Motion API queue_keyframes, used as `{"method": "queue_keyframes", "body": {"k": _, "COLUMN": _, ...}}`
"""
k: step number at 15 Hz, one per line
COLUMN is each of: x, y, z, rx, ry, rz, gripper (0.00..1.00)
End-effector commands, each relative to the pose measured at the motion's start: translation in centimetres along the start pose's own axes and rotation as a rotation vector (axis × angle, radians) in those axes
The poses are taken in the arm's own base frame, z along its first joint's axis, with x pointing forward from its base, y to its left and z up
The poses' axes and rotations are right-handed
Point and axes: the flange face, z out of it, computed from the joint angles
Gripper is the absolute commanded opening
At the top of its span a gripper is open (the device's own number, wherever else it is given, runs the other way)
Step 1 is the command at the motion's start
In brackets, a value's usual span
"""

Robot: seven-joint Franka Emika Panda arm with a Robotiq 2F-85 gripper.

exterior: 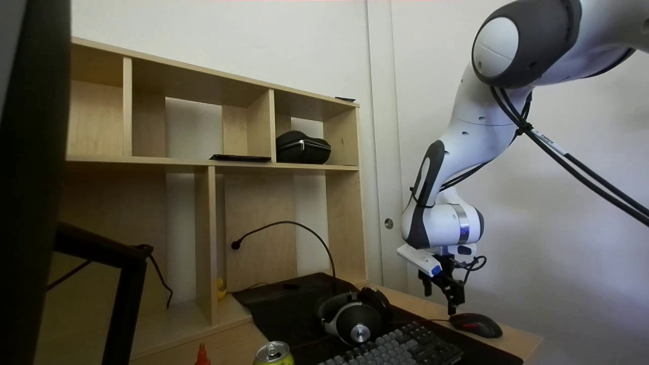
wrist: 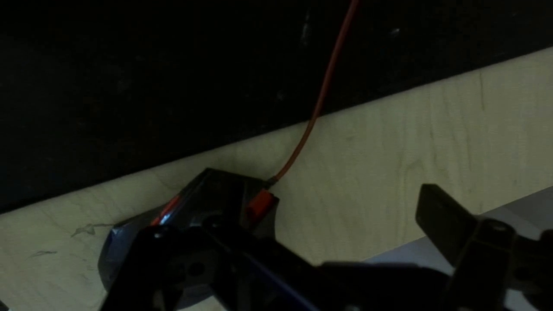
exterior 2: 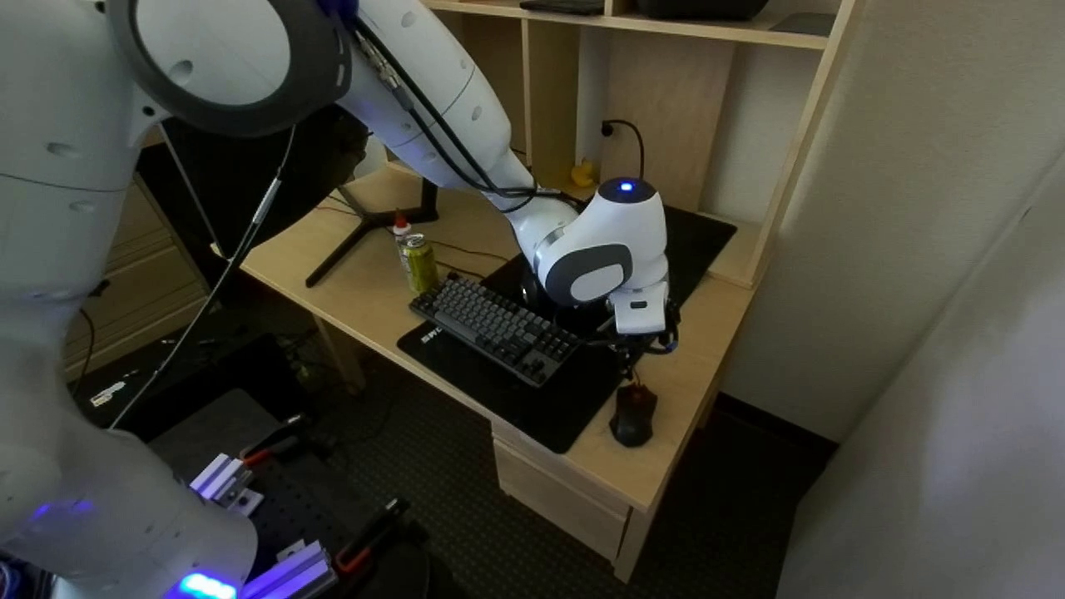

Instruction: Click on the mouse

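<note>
A black desk mat (exterior 2: 549, 408) covers part of the wooden surface (exterior 2: 620, 474). The computer mouse (exterior 2: 634, 414), black with red trim, lies on the bare strip just beside the mat, off it entirely. A red cable (wrist: 328, 77) runs from its front end onto the mat. Above that same strip hangs the Robotiq gripper (exterior: 439, 303), pointing down. Its jaws are spread wide; one is right over the cable end of the mouse, though the wrist view is so dark that I cannot tell whether it touches. The mechanical keyboard (exterior 2: 499, 329) lies across the mat, and over-ear headphones (exterior: 357, 322) rest on it too. On the opposite side of the mat from the mouse stand a yellow-green drink can (exterior 2: 420, 264) and a red-capped bottle (exterior 2: 402, 229). Behind the mat, a shelf unit (exterior: 347, 218) holds a black zippered case (exterior: 303, 148).
</note>
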Motion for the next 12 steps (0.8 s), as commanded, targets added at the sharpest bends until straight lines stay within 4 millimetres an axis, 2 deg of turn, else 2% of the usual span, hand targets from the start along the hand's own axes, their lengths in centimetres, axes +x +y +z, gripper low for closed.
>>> {"method": "queue_keyframes", "body": {"k": 1, "x": 0.6, "y": 0.7, "z": 1.7, "rx": -0.036, "ry": -0.006, "rz": 0.006, "gripper": 1.00}}
{"method": "queue_keyframes", "body": {"k": 3, "x": 0.8, "y": 1.0, "z": 2.5, "rx": -0.052, "ry": 0.003, "rz": 0.019, "gripper": 1.00}}
{"method": "queue_keyframes", "body": {"k": 8, "x": 1.0, "y": 1.0, "z": 2.5, "rx": -0.051, "ry": -0.004, "rz": 0.019, "gripper": 1.00}}
{"method": "queue_keyframes", "body": {"k": 10, "x": 0.8, "y": 1.0, "z": 2.1, "rx": -0.048, "ry": -0.013, "rz": 0.018, "gripper": 1.00}}
{"method": "queue_keyframes", "body": {"k": 12, "x": 0.8, "y": 0.7, "z": 0.7, "rx": -0.028, "ry": -0.024, "rz": 0.013, "gripper": 1.00}}
